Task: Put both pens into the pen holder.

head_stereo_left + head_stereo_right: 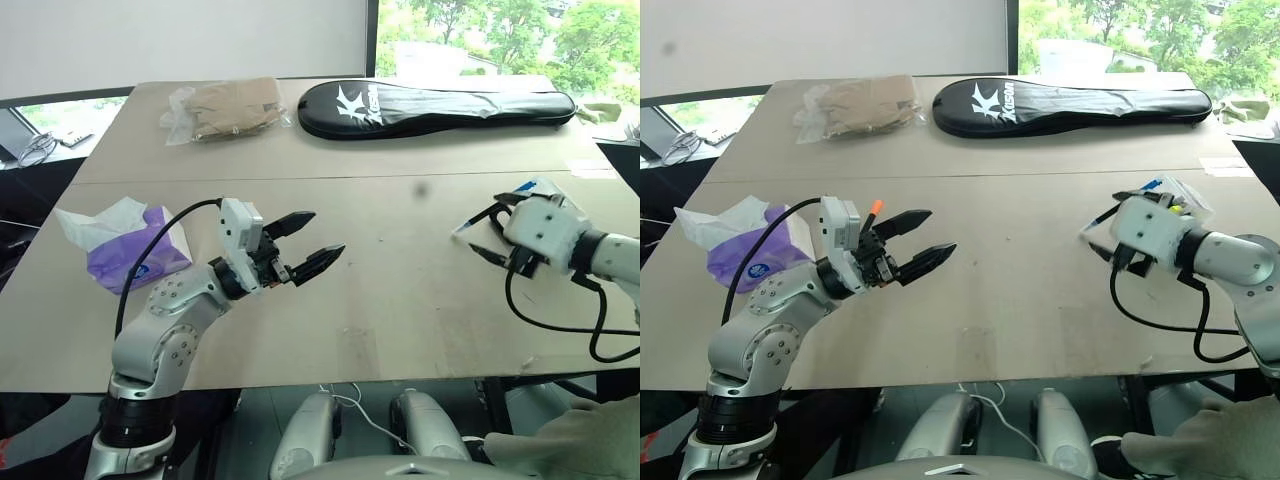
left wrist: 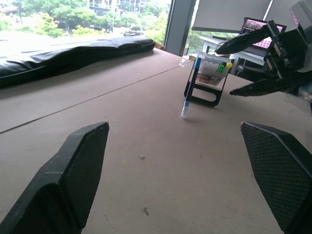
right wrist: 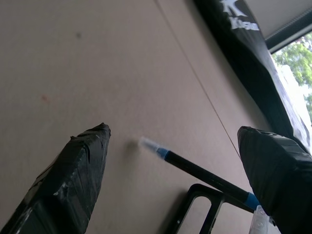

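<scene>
The left gripper (image 1: 308,243) hovers over the table (image 1: 400,300) with its fingers spread wide and nothing between them; an orange-capped pen (image 1: 874,209) shows just behind it. Farther right, the blue-tipped pen (image 3: 195,171) leans from the tabletop against the pen holder (image 2: 207,80). The right gripper (image 1: 492,232) gapes empty near it.

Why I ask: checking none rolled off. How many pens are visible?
2. Blue-tipped pen leans against the pen holder, white end on the table; orange-capped pen peeks behind the left tool.
</scene>
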`<control>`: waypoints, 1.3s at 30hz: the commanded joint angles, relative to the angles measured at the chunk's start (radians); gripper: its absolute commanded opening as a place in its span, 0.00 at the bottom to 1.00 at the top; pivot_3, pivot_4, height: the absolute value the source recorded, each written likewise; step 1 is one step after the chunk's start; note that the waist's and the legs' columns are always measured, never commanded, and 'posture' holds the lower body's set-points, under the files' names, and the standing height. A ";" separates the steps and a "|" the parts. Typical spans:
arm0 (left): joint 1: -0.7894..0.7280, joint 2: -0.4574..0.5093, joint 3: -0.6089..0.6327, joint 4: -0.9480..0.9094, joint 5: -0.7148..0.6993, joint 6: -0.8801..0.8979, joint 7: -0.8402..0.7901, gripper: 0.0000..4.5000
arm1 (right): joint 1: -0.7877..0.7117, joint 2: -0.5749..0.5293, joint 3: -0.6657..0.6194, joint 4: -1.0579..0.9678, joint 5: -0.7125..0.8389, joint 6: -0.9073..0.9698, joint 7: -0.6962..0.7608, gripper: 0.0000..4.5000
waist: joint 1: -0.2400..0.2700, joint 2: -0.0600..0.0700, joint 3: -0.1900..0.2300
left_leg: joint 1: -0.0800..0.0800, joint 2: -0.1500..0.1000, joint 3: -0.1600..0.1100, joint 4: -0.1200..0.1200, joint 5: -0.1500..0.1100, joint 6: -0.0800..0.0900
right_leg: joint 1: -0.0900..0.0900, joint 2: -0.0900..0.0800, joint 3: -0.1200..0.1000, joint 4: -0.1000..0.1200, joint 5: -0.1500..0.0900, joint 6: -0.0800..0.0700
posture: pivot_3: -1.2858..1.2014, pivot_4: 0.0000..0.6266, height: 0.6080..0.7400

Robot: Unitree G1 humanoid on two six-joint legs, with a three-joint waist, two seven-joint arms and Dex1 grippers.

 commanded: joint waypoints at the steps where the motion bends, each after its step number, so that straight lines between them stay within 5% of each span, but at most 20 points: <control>1: -0.026 0.003 -0.007 0.003 0.011 -0.030 -0.019 1.00 | -0.115 -0.020 0.121 0.111 -0.223 -0.169 -0.018 0.98 | -0.004 0.000 0.000 | 0.000 0.000 0.000 0.000 0.000 0.000 | 0.000 0.000 0.000 0.000 0.000 0.000 | 0.52 0.24 1.00; 6: -0.024 -0.003 -0.008 -0.003 0.018 -0.038 -0.014 1.00 | -0.252 0.029 0.227 0.281 -0.455 -0.274 -0.099 0.98 | 0.000 -0.001 0.001 | 0.000 0.000 0.000 -0.001 0.002 -0.005 | -0.001 0.000 0.001 0.000 0.000 0.000 | 0.52 0.24 1.00; 21: 0.033 -0.012 -0.010 -0.052 0.025 -0.051 0.026 1.00 | -0.309 0.130 0.300 0.501 -0.718 -0.436 -0.257 0.98 | -0.003 -0.001 0.001 | -0.001 0.000 0.000 -0.001 0.003 -0.005 | -0.001 0.000 0.002 0.000 0.000 0.000 | 0.52 0.24 1.00; 27: 0.031 -0.012 -0.006 -0.048 0.026 -0.052 0.027 1.00 | -0.306 0.149 0.286 0.528 -0.757 -0.447 -0.307 0.38 | -0.001 -0.001 0.001 | 0.000 0.000 0.000 -0.001 0.003 -0.005 | -0.001 0.000 0.002 0.002 0.000 0.000 | 0.52 0.24 1.00; 31: 0.027 -0.012 -0.010 -0.037 0.028 -0.054 0.020 1.00 | -0.292 0.149 0.269 0.506 -0.755 -0.442 -0.318 0.07 | -0.001 -0.001 0.001 | 0.000 0.000 0.001 -0.001 0.003 -0.005 | -0.001 0.000 0.002 0.001 0.000 0.000 | 0.52 0.24 1.00; 39: 0.020 -0.015 -0.014 -0.025 0.034 -0.056 0.011 1.00 | -0.268 0.158 0.194 0.417 -0.687 -0.423 -0.321 0.03 | 0.000 -0.001 0.001 | 0.000 0.000 0.000 -0.001 0.003 -0.005 | -0.001 0.000 0.002 0.001 0.000 0.000 | 0.52 0.24 1.00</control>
